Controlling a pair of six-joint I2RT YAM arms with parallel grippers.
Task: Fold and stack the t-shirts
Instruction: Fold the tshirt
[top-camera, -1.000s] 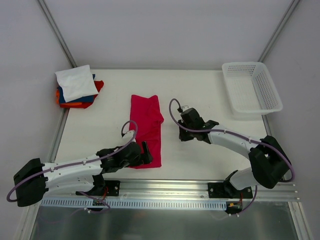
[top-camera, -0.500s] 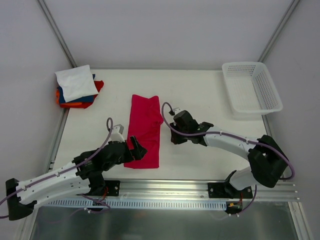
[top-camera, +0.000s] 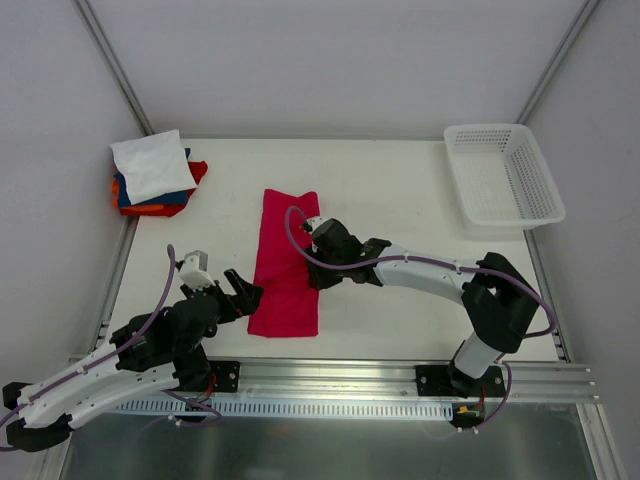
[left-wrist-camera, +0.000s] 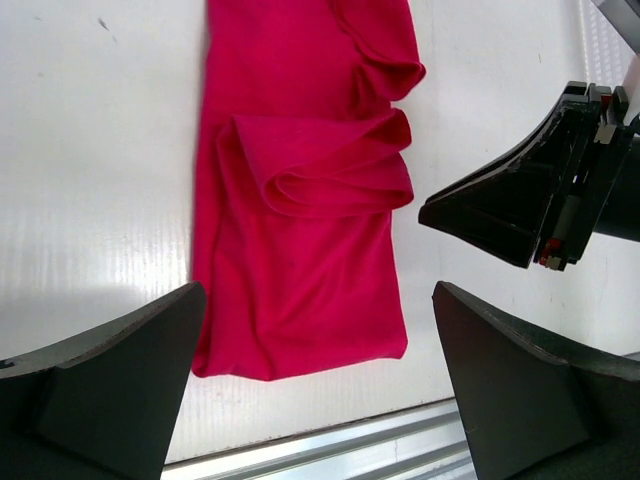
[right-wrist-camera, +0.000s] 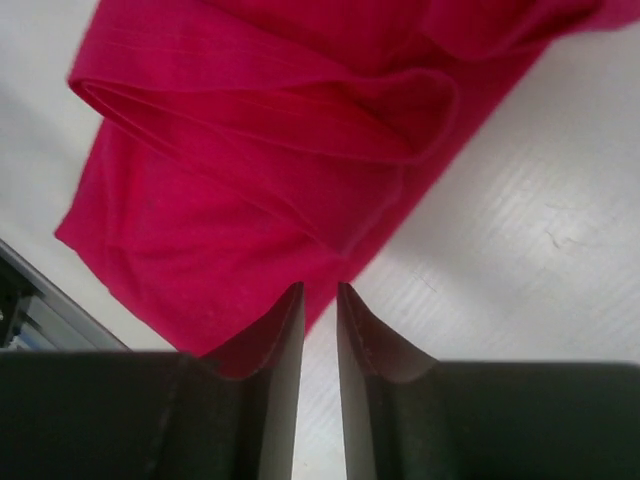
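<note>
Crimson cloth t-shirt (top-camera: 288, 265) should be flattened along its rumpled right side before halving; the right end effector (top-camera: 312, 277) is held there barely parted, empty, the left end effector (top-camera: 243, 290) wide open. The shirt is laid at the middle of the white bench (top-camera: 400, 190), long axis running near edge to far edge.

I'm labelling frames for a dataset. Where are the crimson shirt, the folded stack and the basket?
crimson shirt (top-camera: 285, 275): top view, middle of the cloth.
folded stack (top-camera: 152, 165): top view, white shirt on top.
basket (top-camera: 500, 175): top view, bare mesh floor.
</note>
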